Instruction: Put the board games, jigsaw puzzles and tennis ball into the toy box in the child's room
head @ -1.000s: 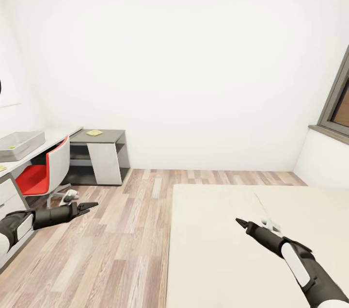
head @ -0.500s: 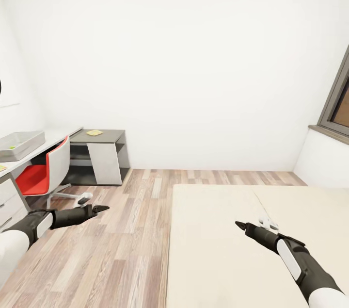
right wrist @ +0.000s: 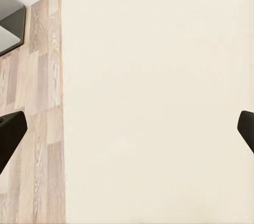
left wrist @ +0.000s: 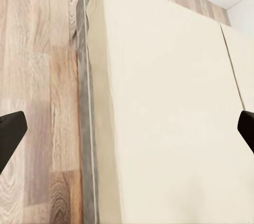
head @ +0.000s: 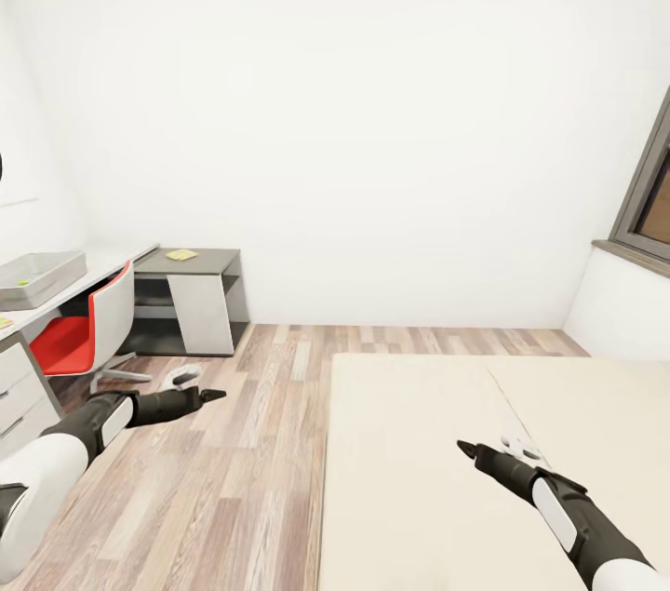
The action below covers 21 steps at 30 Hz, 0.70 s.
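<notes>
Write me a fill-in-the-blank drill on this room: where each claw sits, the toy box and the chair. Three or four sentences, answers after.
1. The right claw hangs over the beige ____.
2. The left claw hangs over the wood-plank ____.
3. The light-grey toy box rests on the ____, at the head view's left edge.
4. The chair by the table has a seat coloured ____.

Missing words: mattress; floor; table; red
</notes>
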Tool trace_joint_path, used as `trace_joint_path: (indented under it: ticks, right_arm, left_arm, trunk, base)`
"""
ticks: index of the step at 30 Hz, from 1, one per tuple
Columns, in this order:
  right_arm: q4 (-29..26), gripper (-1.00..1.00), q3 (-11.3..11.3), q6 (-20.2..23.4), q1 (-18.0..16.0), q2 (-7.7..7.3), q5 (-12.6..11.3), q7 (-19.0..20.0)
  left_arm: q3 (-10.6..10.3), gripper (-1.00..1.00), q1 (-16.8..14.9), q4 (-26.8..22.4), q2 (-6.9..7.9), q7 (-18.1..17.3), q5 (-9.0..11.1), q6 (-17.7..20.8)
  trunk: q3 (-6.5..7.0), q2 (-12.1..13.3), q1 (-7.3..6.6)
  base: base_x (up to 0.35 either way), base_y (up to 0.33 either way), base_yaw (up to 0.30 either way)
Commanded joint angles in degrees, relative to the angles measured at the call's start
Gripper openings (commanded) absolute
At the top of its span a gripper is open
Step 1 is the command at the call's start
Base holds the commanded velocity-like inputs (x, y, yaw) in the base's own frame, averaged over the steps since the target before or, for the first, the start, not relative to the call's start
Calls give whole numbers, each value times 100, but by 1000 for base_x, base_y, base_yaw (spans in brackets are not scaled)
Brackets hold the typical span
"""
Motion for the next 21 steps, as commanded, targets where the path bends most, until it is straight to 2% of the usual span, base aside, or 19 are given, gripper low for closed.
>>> trace_joint_path:
  ticks: [1,21]
  right_arm:
    - [5,100,-22,34,-1,2,-34,15]
    - [26,100,-20,-3,-2,1,-47,97]
  left_arm:
    - [28,100,-1,-7,-1,-7,17,55]
    - [25,100,8,-30,20,-40,40,49]
  trunk:
    - [-3,-4,2]
    - [-3,-4,2]
  base:
    - [0,0,0]
    - [-4,0,0]
